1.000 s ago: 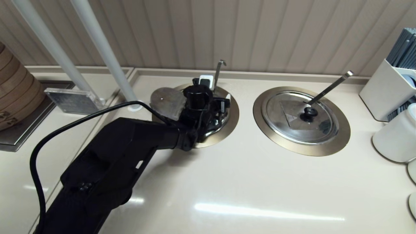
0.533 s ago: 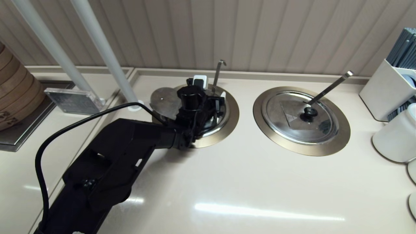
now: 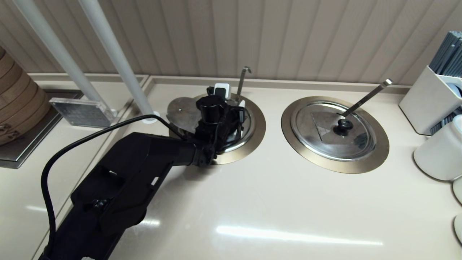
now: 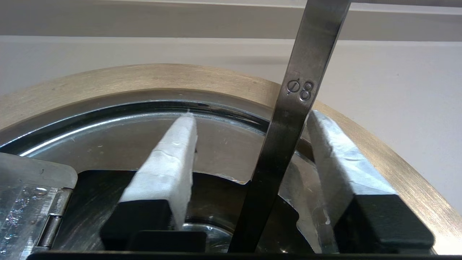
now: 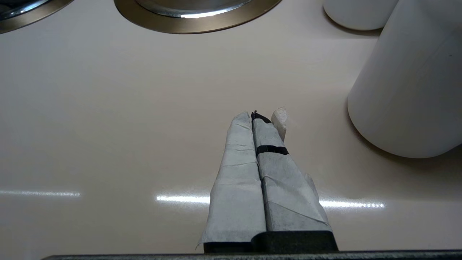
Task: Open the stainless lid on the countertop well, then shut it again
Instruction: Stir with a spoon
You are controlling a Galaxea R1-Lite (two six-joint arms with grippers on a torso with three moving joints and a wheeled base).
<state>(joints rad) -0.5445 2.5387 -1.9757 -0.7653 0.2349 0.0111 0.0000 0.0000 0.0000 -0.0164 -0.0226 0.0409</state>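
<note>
My left gripper [image 3: 231,96] hangs over the left well, whose bronze collar [image 3: 257,137] rings it, and its white fingers [image 4: 169,159] are open. The hook-tipped ladle handle [image 3: 242,81] rises between them, untouched and nearer one finger [image 4: 299,86]. The stainless lid [image 3: 182,110] shows as a steel plate left of the gripper, over the collar's left side. In the left wrist view a hinged steel plate [image 4: 32,195] sits by the jaws. The lid's knob is hidden. The well's steel rim [image 4: 108,122] and collar [image 4: 108,83] curve behind the fingers. My right gripper [image 5: 258,115] is shut over bare counter.
The twin well to the right keeps its lid [image 3: 325,141] on, with a ring knob [image 3: 344,124] and straight ladle handle [image 3: 366,95]. White containers [image 3: 438,151] and a utensil box [image 3: 426,101] crowd the right edge. White poles [image 3: 115,57], a sign [image 3: 81,112] and a steamer [image 3: 18,104] stand left.
The left gripper has shifted slightly left and back over the well, then nearly stopped. The lid plate and the twin well look the same.
</note>
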